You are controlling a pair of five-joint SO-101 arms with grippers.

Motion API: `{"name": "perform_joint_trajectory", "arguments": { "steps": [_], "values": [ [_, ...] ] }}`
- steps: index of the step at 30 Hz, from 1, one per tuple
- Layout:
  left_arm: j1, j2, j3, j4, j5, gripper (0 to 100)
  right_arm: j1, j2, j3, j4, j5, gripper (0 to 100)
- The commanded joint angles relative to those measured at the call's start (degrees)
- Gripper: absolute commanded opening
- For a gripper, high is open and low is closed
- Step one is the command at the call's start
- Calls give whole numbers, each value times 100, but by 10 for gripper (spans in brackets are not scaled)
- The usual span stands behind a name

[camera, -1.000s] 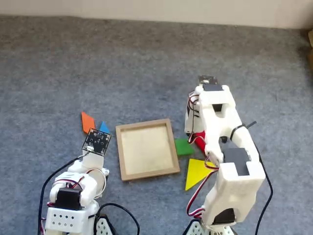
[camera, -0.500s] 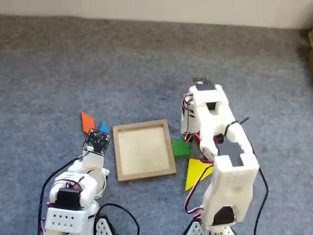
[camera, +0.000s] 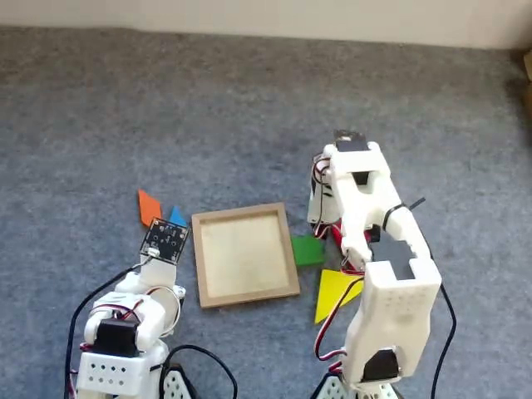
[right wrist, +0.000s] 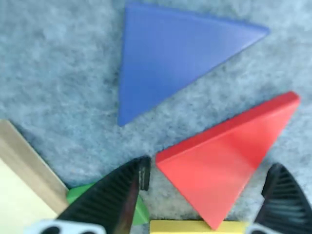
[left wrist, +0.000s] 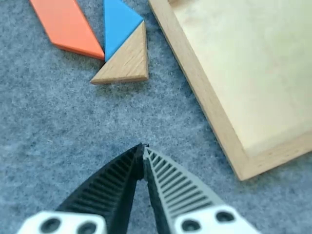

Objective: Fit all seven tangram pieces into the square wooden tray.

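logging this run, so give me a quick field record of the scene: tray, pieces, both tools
surface: grey carpet
tray: square wooden tray, nothing in it
pieces by left arm: orange parallelogram, light blue triangle, wooden triangle, close together
pieces by right arm: dark blue triangle, red triangle, green piece, yellow triangle
left tool: shut, empty, over carpet beside the tray
right tool: open, over the red triangle
pieces placed: none of seven
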Motion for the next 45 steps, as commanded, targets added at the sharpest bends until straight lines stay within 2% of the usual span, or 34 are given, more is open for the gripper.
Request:
{"name": "perform_joint_trajectory", "arguments": {
  "steps": [1,11,30,42,45],
  "values": [
    [-48,-330,110,70,9,7,110,-13,-303,-127,-123,358],
    [-48,-330,110,70,9,7,374,-40,-470,-303,-369,358],
    [-48,-330,110,70,9,7,365,-4,-576,-110,-387,356],
    [-48,-330,110,70,9,7,374,-40,-558,-66,-334,202],
    [-48,-330,110,70,9,7,365,-40,-558,-66,105,142]
  ]
}}
